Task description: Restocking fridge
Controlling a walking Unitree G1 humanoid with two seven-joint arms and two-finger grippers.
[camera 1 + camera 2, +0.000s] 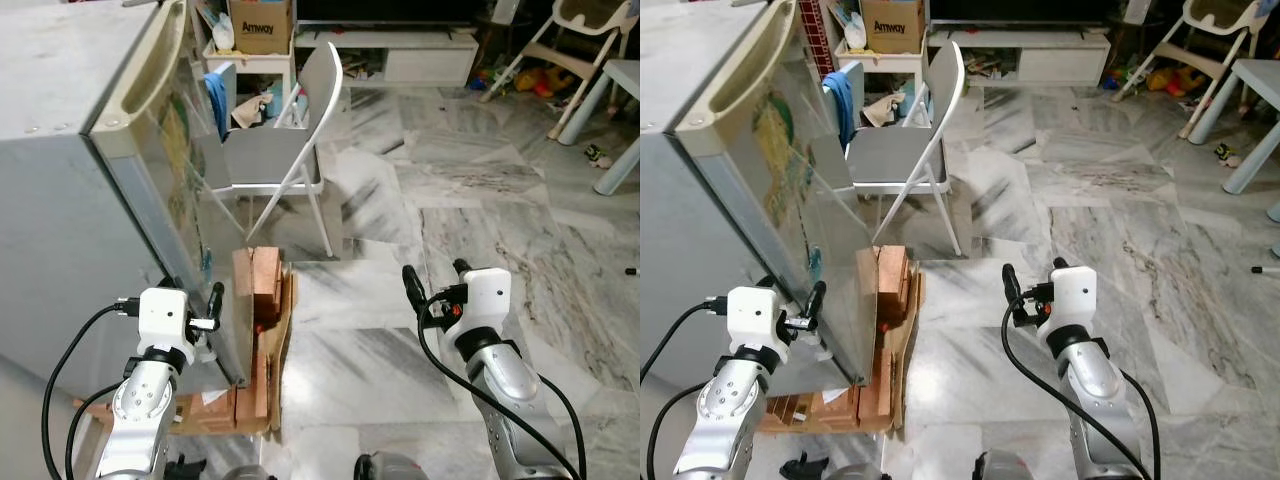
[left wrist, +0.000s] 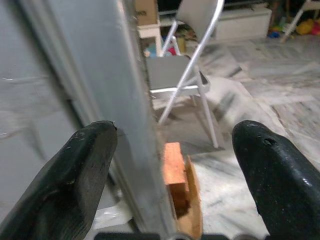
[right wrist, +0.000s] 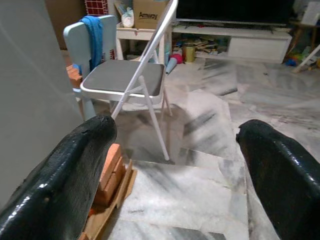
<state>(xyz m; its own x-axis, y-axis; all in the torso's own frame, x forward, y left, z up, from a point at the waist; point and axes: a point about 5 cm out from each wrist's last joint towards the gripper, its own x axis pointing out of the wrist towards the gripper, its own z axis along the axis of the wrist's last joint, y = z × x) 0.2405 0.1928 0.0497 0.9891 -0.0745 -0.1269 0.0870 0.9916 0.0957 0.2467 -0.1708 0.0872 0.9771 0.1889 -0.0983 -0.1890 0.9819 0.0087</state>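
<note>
The grey fridge [image 1: 70, 190] stands at the robot's left, door closed, its base on stacked bricks [image 1: 258, 285] and cardboard. The left hand [image 2: 170, 170] is spread wide at the door's front edge (one finger on each side). The right hand [image 3: 175, 175], also wide, hovers over marble floor [image 1: 450, 200] facing a folding chair [image 1: 285, 150].

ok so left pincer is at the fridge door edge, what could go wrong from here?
1. The left pincer is open astride the fridge door edge; a poor grip could slip off.
2. The folding chair stands close in front, so the swinging door may hit it.
3. The fridge rests on stacked bricks; a hard pull might shift it.
</note>
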